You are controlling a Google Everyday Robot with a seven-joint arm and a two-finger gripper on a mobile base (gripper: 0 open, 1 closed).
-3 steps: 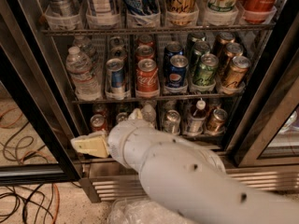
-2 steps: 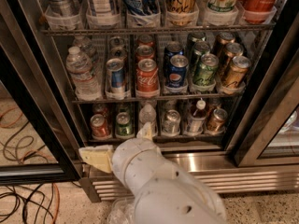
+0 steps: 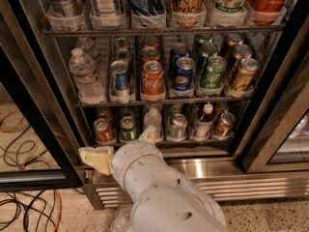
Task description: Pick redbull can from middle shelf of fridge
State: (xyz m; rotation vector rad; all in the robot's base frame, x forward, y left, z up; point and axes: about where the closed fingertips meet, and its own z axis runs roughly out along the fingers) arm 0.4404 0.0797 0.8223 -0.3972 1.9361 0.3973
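The redbull can (image 3: 119, 79), slim and blue-and-silver, stands at the front of the middle shelf (image 3: 159, 102), between a water bottle (image 3: 85, 74) and a red Coke can (image 3: 152, 79). The fridge (image 3: 231, 179) stands open in front of me. My gripper (image 3: 123, 147) is low, in front of the bottom shelf and the steel base, well below the redbull can. Its cream fingers (image 3: 96, 159) are spread apart and hold nothing.
A Pepsi can (image 3: 183, 74), a green can (image 3: 212, 72) and a bronze can (image 3: 244, 74) stand to the right on the same rack. Tall cans fill the rack above and small cans and bottles the rack below. A black door frame (image 3: 38, 120) is at left. Cables (image 3: 19, 153) lie on the floor.
My arm has swung from the lower right to the lower middle of the view. The gripper dropped a little and stays low by the bottom shelf. The cans have not moved.
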